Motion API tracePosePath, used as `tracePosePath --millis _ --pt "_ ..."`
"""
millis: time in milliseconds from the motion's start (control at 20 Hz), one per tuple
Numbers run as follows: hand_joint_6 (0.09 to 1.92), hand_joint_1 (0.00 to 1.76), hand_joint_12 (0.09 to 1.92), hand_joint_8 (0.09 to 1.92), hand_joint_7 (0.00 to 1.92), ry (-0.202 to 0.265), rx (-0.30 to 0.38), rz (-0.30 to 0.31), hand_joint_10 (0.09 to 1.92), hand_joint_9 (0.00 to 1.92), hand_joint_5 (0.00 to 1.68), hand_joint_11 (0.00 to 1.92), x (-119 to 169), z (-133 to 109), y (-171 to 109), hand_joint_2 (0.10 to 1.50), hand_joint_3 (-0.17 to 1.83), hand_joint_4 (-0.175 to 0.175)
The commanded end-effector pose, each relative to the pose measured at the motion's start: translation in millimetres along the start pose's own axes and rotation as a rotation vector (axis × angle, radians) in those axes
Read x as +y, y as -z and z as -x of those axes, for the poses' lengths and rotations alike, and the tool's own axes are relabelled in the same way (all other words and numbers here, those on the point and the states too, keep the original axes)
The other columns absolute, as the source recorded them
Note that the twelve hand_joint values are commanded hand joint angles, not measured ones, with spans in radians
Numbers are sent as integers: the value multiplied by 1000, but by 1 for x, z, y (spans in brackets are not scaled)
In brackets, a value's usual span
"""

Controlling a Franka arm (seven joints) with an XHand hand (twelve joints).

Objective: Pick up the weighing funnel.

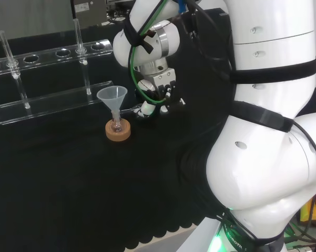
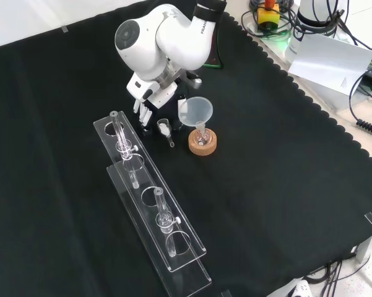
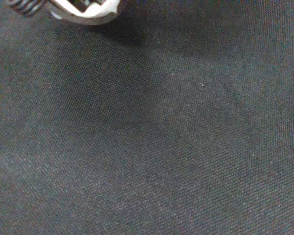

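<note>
**Front view count: one weighing funnel (image 2: 164, 129) on the cloth (image 2: 278, 185), my hand (image 2: 145, 104) beside it, grasping nothing**

I count one weighing funnel. It lies on the black cloth between my fingertips (image 2: 146, 115) and the cork ring (image 2: 202, 144), with its short stem pointing away from me. It is just beside my fingers, and I cannot tell whether one of them brushes it. My fingers hang relaxed and point down at the cloth, partly open and holding nothing.

There is one funnel (image 2: 196, 111), the big cone, mouth up. Its stem sits in one small flask (image 2: 202, 134) on the one cork ring. It stands near the weighing funnel, on the side away from my hand.

There is one clear rack (image 2: 184, 244), long and two-tiered, in front of the weighing funnel. Two test tubes (image 2: 119, 132) stand upright in it, one at the end near my hand and one well along it.

In the head view my hand (image 1: 156, 94) hangs to the right of the funnel (image 1: 112, 97), and the rack (image 1: 47, 102) stretches off to the left behind it.

My own white hand and fingers show below my arm links in the front view. In the head view the weighing funnel shows as a pale shape on the cloth just left of my fingertips. Something pale shows inside its cup in the front view, and I cannot tell whether that is contents or glare. What the flask holds I cannot make out. The wrist view looks onto the cloth's weave (image 3: 156, 147), with a blurred white part of my hand (image 3: 85, 12) at one edge.
</note>
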State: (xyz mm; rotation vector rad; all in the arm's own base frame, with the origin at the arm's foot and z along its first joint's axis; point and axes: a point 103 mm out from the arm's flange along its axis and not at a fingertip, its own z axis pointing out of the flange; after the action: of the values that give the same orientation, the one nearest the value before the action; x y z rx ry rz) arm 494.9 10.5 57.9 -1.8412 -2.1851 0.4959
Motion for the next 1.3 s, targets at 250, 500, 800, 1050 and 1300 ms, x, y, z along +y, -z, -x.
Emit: tracePosePath --millis 250,500,800,1050,1300 --pt "660 891 1150 690 839 -2 -19 -1 452 1027 806 689 -1 -1 -2 682 568 24" --pt "685 1088 1029 516 1221 -11 -52 4 318 1310 1199 868 -2 1 0 803 418 171" --pt "691 1108 962 383 1331 -11 -56 8 182 1423 1234 963 -4 3 4 741 529 175" --pt "693 1110 949 367 1339 -12 -47 6 158 1435 1238 982 -6 10 12 729 550 175" --pt "693 1111 943 360 1342 -24 -29 4 146 1439 1239 991 -8 15 13 724 558 175"
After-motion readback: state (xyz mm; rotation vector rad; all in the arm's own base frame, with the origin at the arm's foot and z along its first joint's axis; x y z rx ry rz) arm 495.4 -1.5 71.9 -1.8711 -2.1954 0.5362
